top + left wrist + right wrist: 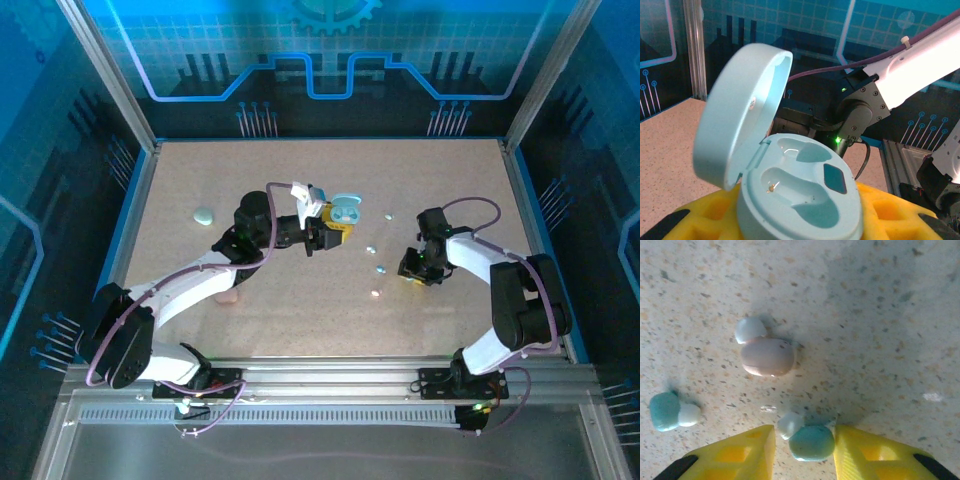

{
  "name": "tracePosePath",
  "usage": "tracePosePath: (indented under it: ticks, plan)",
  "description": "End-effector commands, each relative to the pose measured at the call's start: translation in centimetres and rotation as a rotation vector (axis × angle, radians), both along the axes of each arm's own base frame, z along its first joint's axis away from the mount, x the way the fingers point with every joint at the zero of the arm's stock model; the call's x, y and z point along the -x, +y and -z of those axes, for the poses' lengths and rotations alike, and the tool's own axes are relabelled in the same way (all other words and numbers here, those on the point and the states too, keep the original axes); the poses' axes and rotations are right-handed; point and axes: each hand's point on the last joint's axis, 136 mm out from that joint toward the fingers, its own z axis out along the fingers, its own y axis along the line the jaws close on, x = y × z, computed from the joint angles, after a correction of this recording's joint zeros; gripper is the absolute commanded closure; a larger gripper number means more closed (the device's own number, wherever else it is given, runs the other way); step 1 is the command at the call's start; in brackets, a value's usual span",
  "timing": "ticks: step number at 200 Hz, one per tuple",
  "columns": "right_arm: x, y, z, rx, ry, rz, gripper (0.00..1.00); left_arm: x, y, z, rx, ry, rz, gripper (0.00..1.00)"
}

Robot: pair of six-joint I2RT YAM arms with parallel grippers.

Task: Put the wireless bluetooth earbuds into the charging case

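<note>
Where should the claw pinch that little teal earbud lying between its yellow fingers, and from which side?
Grip the earbud by its rounded teal body, not the small whitish tip poking out at one end. Come straight down from above: it lies flat on the table, and the yellow fingers sit either side of that body.
</note>
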Motion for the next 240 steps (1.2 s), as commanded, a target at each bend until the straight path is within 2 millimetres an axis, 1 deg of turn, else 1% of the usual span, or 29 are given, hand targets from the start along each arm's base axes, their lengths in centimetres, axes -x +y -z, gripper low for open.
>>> tracePosePath:
  ticks: [1, 47, 67, 94, 97, 102, 147, 167, 191, 214, 240]
  plan:
    - [-2.1, 0.8, -0.9, -0.034, -0.068, -0.025, 0.65, 0.2, 0.1, -0.7, 0.007, -0.033, 0.018, 0.65]
    - [-2.5, 0.9, -1.1, -0.040, -0.084, -0.033, 0.65, 0.2, 0.0, -0.7, 0.009, -0.032, 0.018, 0.65]
    - [-2.7, 1.6, -1.0, -0.067, -0.075, -0.050, 0.64, 0.1, 0.0, -0.7, 0.010, -0.028, 0.020, 0.65]
    - [-2.4, 2.3, -0.5, -0.092, -0.049, -0.065, 0.64, 0.1, 0.0, -0.6, 0.009, -0.026, 0.020, 0.65]
    - [-3.2, 2.5, -1.2, -0.096, -0.072, -0.067, 0.64, 0.1, 0.0, -0.7, 0.009, -0.027, 0.020, 0.65]
    - [-3.4, 2.6, -1.3, -0.097, -0.076, -0.071, 0.64, 0.1, 0.0, -0.6, 0.009, -0.027, 0.020, 0.65]
    - [-3.2, 2.5, -0.7, -0.080, -0.048, -0.070, 0.63, 0.1, 0.0, -0.6, 0.007, -0.027, 0.019, 0.65]
    - [-3.1, 3.0, -0.6, -0.093, -0.039, -0.081, 0.63, 0.1, -0.1, -0.6, 0.007, -0.027, 0.020, 0.65]
    - [-3.4, 3.7, -0.8, -0.110, -0.049, -0.098, 0.63, 0.1, -0.1, -0.6, 0.007, -0.026, 0.021, 0.65]
    - [-3.4, 3.6, -0.7, -0.077, -0.035, -0.099, 0.63, 0.0, -0.1, -0.7, 0.008, -0.028, 0.020, 0.65]
    - [-3.1, 3.2, -0.1, -0.057, -0.007, -0.082, 0.63, 0.0, -0.1, -0.7, 0.005, -0.028, 0.021, 0.65]
